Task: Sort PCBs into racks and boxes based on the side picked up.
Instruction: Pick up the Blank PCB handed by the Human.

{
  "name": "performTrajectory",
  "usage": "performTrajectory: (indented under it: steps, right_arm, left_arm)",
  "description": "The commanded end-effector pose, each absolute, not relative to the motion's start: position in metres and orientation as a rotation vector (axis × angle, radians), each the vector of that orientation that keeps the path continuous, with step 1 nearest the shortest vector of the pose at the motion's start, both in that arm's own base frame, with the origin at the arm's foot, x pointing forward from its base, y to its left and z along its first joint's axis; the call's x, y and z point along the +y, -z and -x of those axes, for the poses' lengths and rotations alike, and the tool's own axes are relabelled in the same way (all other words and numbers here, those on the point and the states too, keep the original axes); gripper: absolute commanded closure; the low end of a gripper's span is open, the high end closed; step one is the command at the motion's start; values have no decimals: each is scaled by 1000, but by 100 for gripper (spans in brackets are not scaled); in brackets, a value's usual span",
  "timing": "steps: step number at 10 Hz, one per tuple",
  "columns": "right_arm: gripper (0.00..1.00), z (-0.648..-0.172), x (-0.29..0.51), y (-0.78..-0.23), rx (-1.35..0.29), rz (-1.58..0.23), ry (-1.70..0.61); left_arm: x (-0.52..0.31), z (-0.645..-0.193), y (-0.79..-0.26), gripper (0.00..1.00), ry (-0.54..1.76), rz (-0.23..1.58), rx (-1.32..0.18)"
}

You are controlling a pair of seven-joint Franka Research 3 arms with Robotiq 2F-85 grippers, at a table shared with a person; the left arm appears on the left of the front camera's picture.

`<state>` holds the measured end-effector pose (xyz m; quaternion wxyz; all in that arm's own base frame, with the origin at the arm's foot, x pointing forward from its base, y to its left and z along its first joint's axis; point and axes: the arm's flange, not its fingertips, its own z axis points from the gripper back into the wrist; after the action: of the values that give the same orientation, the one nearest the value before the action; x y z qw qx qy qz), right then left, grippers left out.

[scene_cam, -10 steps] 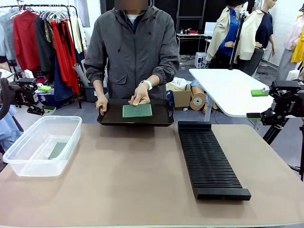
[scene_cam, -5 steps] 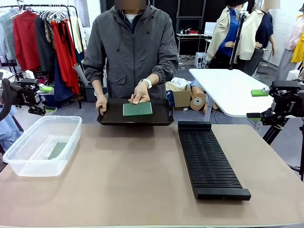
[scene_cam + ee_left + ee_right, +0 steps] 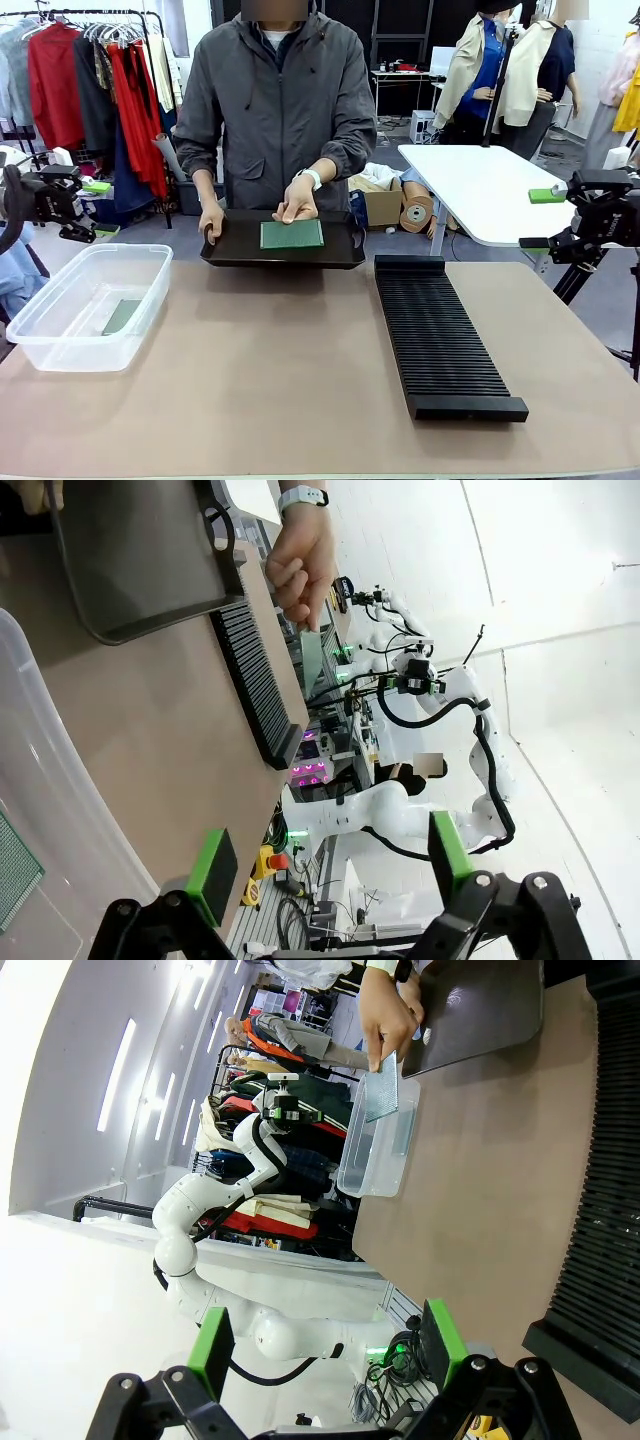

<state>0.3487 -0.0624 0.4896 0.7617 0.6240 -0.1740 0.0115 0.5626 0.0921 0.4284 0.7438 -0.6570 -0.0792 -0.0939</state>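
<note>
A person at the far side holds a green PCB (image 3: 292, 234) by its far edge with one hand (image 3: 296, 200), over a shallow black tray (image 3: 340, 252). The other hand (image 3: 210, 222) grips the tray's left rim. In the right wrist view the PCB (image 3: 380, 1090) hangs tilted from the fingers. Another PCB (image 3: 122, 316) lies in the clear box (image 3: 60, 345) at the left. The long black rack (image 3: 440, 335) lies at the right. My left gripper (image 3: 98, 208) hovers open off the table's left side, and my right gripper (image 3: 540, 220) hovers open off the right side. Both are empty.
A white side table (image 3: 480, 190) stands behind the right end of the table. A clothes rail (image 3: 90, 80) is at the back left. Bare brown tabletop (image 3: 280, 370) lies between the box and the rack.
The person's hand has shifted the PCB slightly right over the tray, and the tray has edged a little left. Both arms stay still.
</note>
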Motion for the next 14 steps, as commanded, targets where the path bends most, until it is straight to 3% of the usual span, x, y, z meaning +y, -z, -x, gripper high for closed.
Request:
performTrajectory:
  steps: [1, 6, 11, 14]
  right_arm:
    - [0, -349, -62, -493, -372, -1367, -9]
    - [0, -352, -57, -491, -392, -1377, -21]
    - [0, -370, -3, -479, -364, -1421, 5]
    - [0, -395, 23, -452, -359, -1423, -116]
  left_arm:
    - [94, -561, -430, 0, 212, 1446, -169]
    - [94, -561, -430, 0, 212, 1446, -169]
    - [94, -561, -430, 0, 212, 1446, -169]
    - [94, -561, -430, 0, 212, 1446, -169]
